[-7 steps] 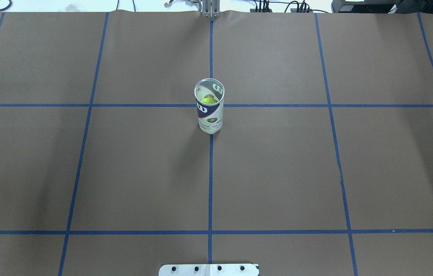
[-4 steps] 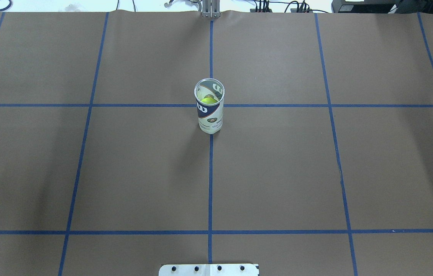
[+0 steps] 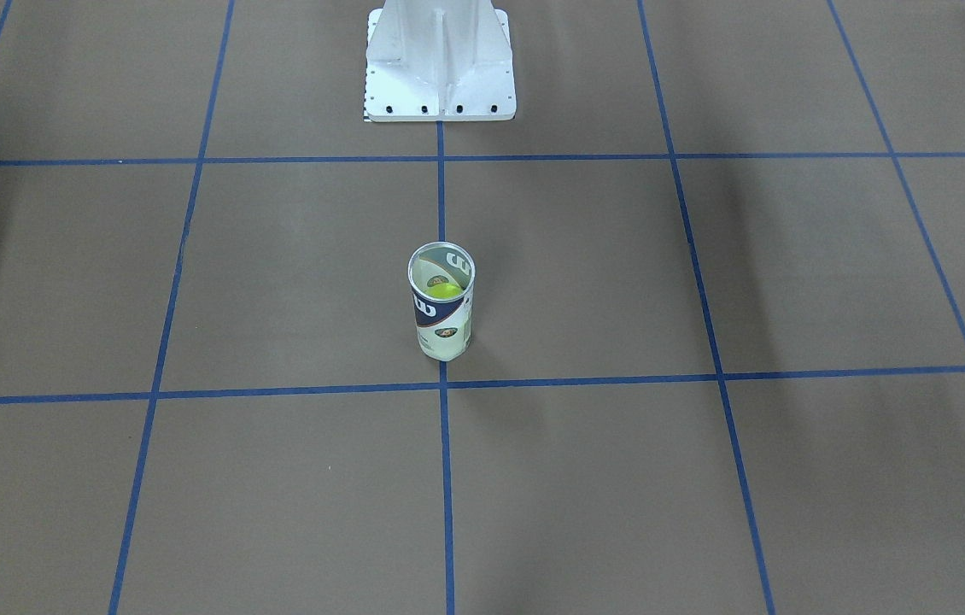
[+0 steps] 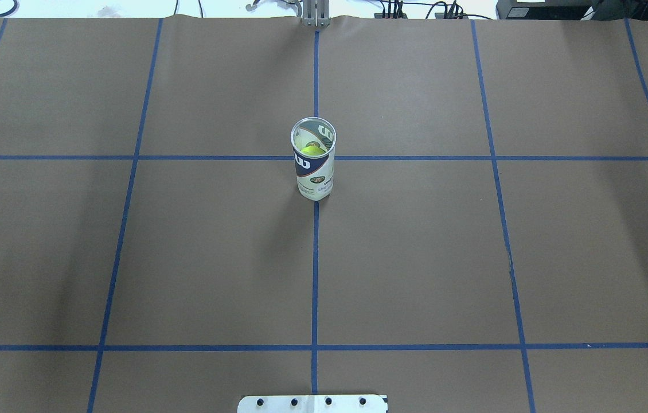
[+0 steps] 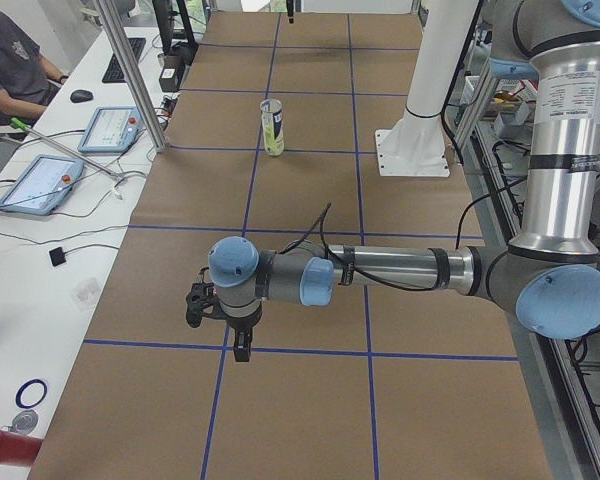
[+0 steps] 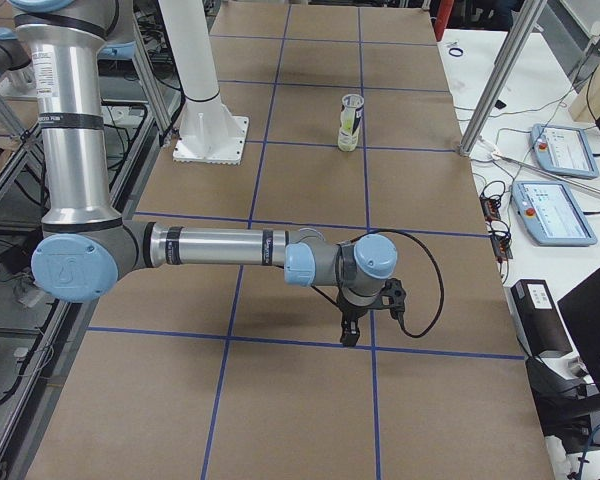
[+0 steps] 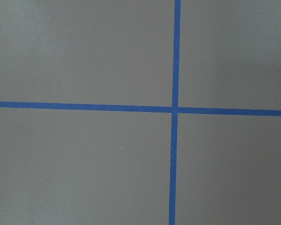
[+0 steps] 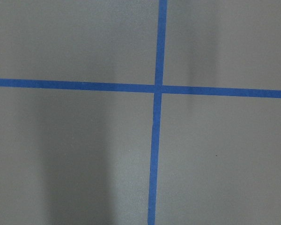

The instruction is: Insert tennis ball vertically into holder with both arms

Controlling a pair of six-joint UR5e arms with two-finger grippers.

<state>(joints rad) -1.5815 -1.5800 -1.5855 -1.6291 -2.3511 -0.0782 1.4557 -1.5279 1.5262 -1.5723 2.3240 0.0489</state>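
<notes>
The holder [image 4: 313, 166] stands upright straight out from the white base [image 4: 312, 403], on the middle tape line and just on the base's side of a cross line. The ball [image 4: 313, 150] is inside it, sitting below the rim.

We find both grippers well apart from it. The left gripper [image 5: 241, 352] hangs off to the base's left, fingers pointing down near the long tape line that runs past the holder. The right gripper [image 6: 352, 335] does the same off to the base's right. Each arm lies stretched low and level over the table [image 4: 416, 258]. Only the side views catch them, so we cannot tell whether the fingers are spread or closed. Each wrist camera gives us brown paper and one tape crossing, with no fingers showing.

Bare brown paper lies all round the holder, between it and the base and out towards both grippers. Past the holder, on the side away from the base, the paper ends at a white desk [image 5: 40, 230] with tablets and cables, and metal posts rise at that edge. A person [image 5: 10, 70] sits at the desk.

Up close, the holder is a clear tube with a silver rim and an open mouth. It has a navy band with a white letter and a white label lower down. The ball shows yellow-green through the mouth.
</notes>
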